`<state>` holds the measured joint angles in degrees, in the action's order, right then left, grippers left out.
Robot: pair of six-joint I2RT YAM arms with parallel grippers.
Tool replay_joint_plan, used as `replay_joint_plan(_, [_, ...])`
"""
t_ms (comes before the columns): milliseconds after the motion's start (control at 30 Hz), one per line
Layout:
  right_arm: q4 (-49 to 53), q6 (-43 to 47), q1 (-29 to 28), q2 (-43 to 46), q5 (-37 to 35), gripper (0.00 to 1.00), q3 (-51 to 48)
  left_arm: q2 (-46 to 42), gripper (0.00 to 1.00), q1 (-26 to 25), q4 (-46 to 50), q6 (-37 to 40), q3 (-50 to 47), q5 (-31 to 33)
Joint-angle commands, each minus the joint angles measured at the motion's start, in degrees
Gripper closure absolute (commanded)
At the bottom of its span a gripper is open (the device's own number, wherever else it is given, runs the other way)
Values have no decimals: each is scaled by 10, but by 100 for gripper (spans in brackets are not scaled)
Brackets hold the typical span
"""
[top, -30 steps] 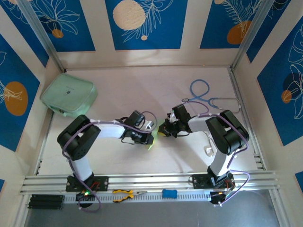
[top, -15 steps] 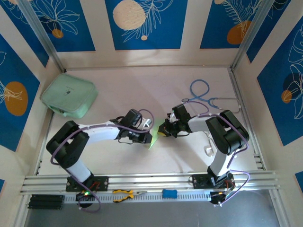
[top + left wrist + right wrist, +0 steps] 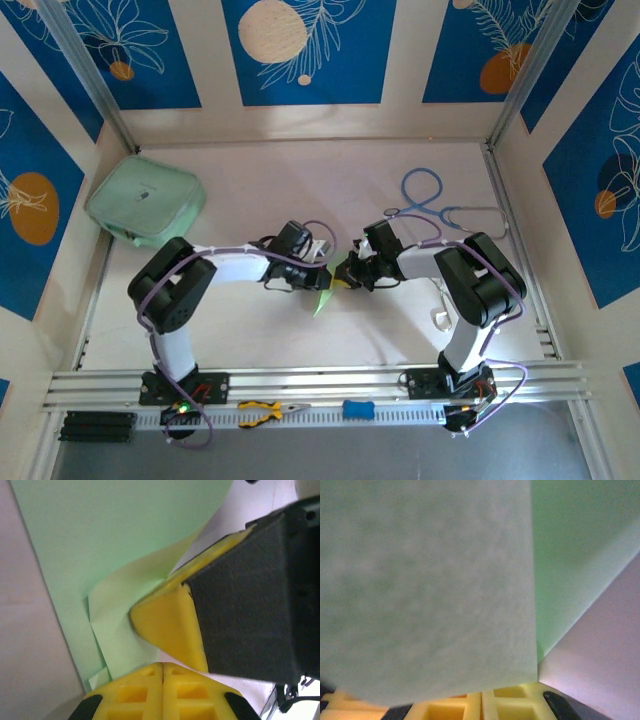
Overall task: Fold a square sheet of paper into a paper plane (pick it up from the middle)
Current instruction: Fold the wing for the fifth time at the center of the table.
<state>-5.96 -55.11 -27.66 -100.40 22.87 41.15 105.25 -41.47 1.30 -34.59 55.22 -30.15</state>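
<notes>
Top view: my left gripper (image 3: 320, 274) and right gripper (image 3: 349, 272) nose to nose at middle of table (image 3: 300, 190). Square sheet of paper (image 3: 323, 298) between them, creased, pointed end toward near edge. Left wrist view: my left pads pressed together on sheet's lower edge; sheet curls against right gripper's yellow finger (image 3: 167, 625). Right wrist view: right pads closed, sheet rising from them. Mint-green pouch (image 3: 146, 200) well apart, far left.
</notes>
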Motion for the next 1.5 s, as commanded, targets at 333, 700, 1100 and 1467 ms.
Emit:
replay_joint_plan(333, [47,24,25,77,-39,86,-16,51,100,4,96,57,-17,28])
replay_joint_plan(700, [38,39,20,196,-41,89,-76,43,100,3,73,92,-42,-81])
replay_joint_plan(1100, [12,47,-43,109,-58,91,-47,44,100,3,81,88,-38,-76])
replay_joint_plan(1467, [-16,45,1,52,-85,92,-60,44,100,3,80,85,-45,-75])
